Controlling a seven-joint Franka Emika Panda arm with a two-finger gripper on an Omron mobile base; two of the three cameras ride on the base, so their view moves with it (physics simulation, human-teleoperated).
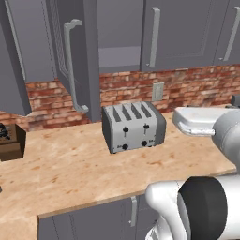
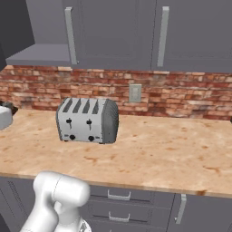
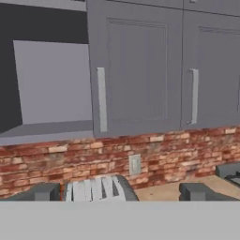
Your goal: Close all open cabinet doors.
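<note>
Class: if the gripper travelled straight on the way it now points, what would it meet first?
Probably the brick wall just below the closed cabinet doors, above the toaster; depth is unclear. The gripper has nothing between its jaws.

Open cabinet door (image 1: 75, 56) cut off at top.

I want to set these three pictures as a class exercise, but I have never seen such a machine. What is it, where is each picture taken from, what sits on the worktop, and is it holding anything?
It is a white robot arm in a computer-drawn kitchen. Two pictures come from cameras behind the arm, left and right. The third looks along its gripper, whose dark fingertips rise at the bottom, apart, with nothing between them. On the wooden counter stands a silver toaster. Above, one grey cabinet door stands swung open beside closed doors.
</note>
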